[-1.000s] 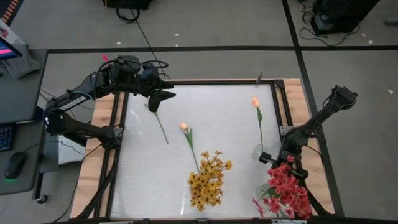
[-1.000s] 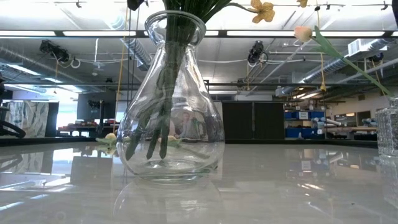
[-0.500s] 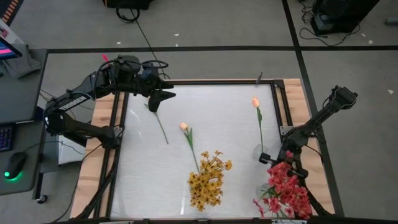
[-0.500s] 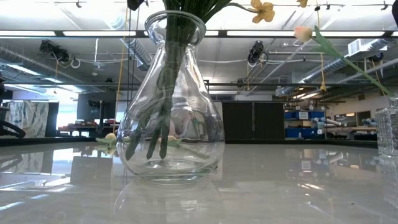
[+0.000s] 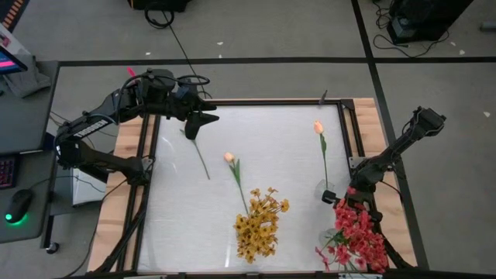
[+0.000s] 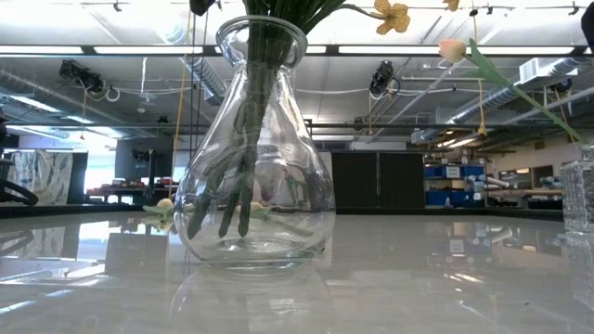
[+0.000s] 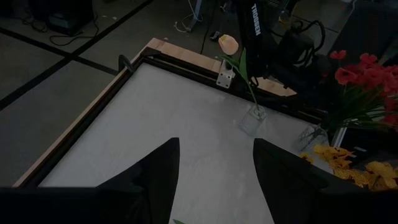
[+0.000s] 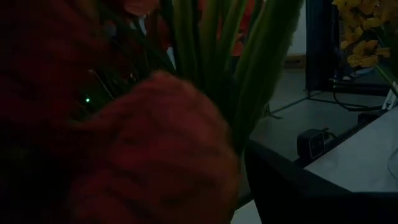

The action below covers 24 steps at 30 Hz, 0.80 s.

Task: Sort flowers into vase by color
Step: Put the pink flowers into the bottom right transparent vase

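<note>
The right gripper (image 5: 350, 203) sits against the bushy red-pink flower cluster (image 5: 358, 236); its grip cannot be told. The left gripper (image 5: 203, 120), jaws parted and empty, hovers at the far end of a bare green stem (image 5: 200, 157) running far-to-near.

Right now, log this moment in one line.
left fingers: open, far-left corner | right gripper: at red flowers | yellow flowers: in vase

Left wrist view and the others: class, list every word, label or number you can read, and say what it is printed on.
"TROSSEN": white letters running down the other arm's dark upright link, behind the peach flower.
Nothing else readable: the monitor's screen shows no legible text.
</note>
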{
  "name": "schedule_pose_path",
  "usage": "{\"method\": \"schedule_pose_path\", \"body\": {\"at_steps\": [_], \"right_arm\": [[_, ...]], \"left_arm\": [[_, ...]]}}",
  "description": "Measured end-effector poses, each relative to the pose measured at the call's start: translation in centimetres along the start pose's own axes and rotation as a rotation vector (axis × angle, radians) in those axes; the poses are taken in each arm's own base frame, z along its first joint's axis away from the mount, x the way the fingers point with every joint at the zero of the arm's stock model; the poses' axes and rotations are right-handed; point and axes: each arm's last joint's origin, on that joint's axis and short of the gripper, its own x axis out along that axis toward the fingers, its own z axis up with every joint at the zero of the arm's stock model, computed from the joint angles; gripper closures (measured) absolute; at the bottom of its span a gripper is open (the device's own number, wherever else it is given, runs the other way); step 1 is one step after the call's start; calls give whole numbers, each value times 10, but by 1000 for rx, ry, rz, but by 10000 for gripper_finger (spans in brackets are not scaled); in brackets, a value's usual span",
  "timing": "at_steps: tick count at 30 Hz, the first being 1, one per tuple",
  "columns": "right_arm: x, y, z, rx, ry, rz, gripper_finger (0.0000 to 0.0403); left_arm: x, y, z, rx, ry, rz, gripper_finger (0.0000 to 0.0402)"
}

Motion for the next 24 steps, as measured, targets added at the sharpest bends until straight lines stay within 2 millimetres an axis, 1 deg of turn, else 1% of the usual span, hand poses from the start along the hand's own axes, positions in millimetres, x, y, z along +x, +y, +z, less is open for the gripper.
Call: {"method": "schedule_pose_path", "body": {"at_steps": [12, 17, 24], "right_arm": [[-1, 0, 0, 13, 7, 1, 195], [-2, 0, 0, 14, 7, -8, 162], [-6, -2, 1, 18, 9, -24, 101]], "left_arm": [[0, 0, 0, 0, 0, 0, 191], [0, 0, 0, 0, 0, 0, 191], [0, 0, 0, 0, 0, 0, 191]]}}
